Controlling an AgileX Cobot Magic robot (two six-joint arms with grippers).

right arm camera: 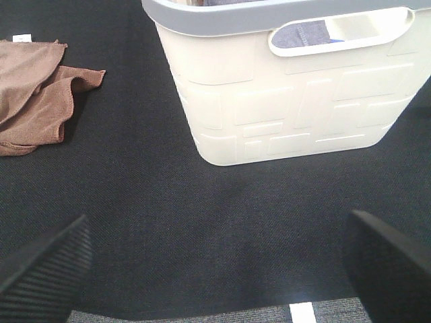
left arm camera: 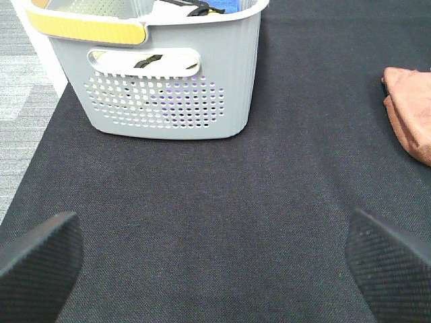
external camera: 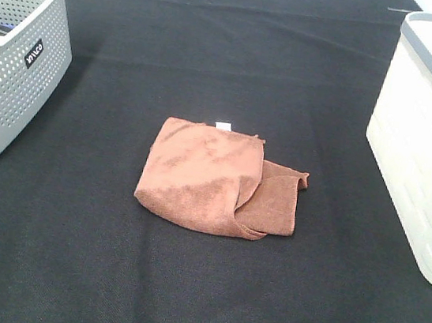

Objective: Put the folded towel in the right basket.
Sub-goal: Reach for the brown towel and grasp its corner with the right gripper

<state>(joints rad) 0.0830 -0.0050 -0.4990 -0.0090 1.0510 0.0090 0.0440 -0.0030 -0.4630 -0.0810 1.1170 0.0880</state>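
Observation:
A folded brown towel (external camera: 217,179) lies on the black table mat, near the middle, with a small white tag at its far edge. It also shows in the left wrist view (left arm camera: 411,111) and in the right wrist view (right arm camera: 37,91). The cream basket with a grey rim (external camera: 428,150) stands at the right; the right wrist view shows it (right arm camera: 289,101) close ahead. My left gripper (left arm camera: 215,262) is open and empty over bare mat. My right gripper (right arm camera: 222,269) is open and empty in front of the cream basket. Neither gripper shows in the exterior high view.
A grey perforated basket (external camera: 11,55) stands at the far left, holding some items (left arm camera: 195,8). The towel lies on the black mat (external camera: 237,61) between the baskets. The mat's near edge borders grey floor (right arm camera: 202,316).

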